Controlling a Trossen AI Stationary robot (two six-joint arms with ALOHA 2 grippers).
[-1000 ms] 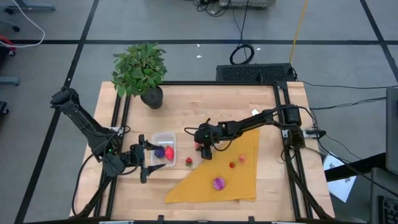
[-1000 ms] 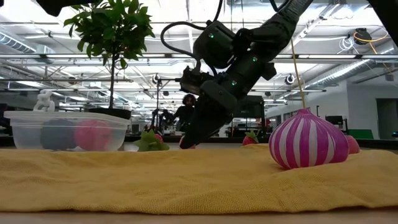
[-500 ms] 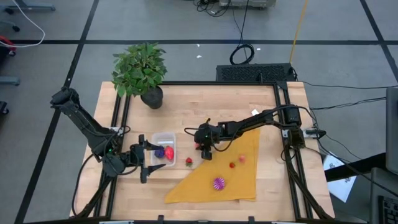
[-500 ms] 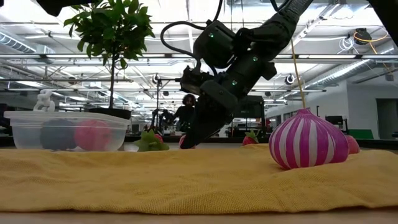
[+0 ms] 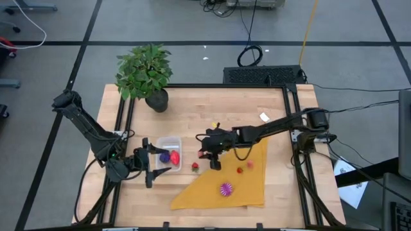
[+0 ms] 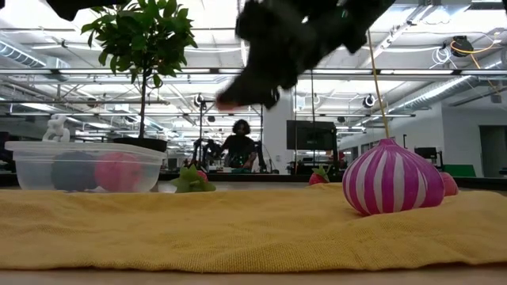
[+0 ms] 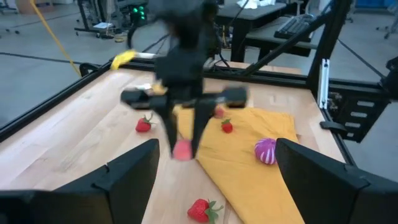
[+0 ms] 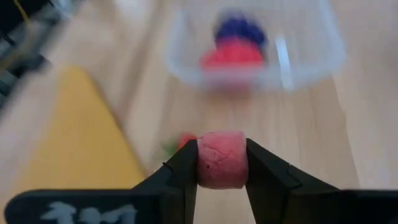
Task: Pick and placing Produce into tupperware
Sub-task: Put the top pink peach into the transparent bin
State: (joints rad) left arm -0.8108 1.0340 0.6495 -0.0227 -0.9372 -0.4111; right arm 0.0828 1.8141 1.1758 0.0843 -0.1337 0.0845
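Note:
My right gripper (image 5: 208, 156) hangs above the table between the tupperware and the mustard cloth, shut on a small pink piece of produce (image 8: 222, 163). The clear tupperware (image 5: 168, 154) stands on the wood and holds a purple and a red piece (image 8: 235, 43). A strawberry (image 5: 195, 167) lies on the table beside it. Two small red and pink pieces (image 5: 244, 167) and a magenta striped ball (image 6: 392, 178) rest on the cloth. My left gripper (image 5: 154, 169) waits open at the tupperware's near left side. My right gripper pinches the pink piece (image 7: 182, 150) between its two fingers (image 8: 186, 168), one on each side. The fingers come at a slant, pointing toward the tupperware side, and hold it at their free ends. The piece is lifted clear of the table.
A mustard-yellow triangular cloth (image 5: 234, 183) covers the table's near right part. A leafy potted plant (image 5: 145, 72) stands at the far left corner. One more small piece (image 5: 216, 126) lies on the wood farther back. Black rails (image 5: 290, 128) border the table.
My right gripper has gone up from the tabletop, still shut on the pink piece, which now hangs clear of the table. The left arm and the other produce have stayed in place.

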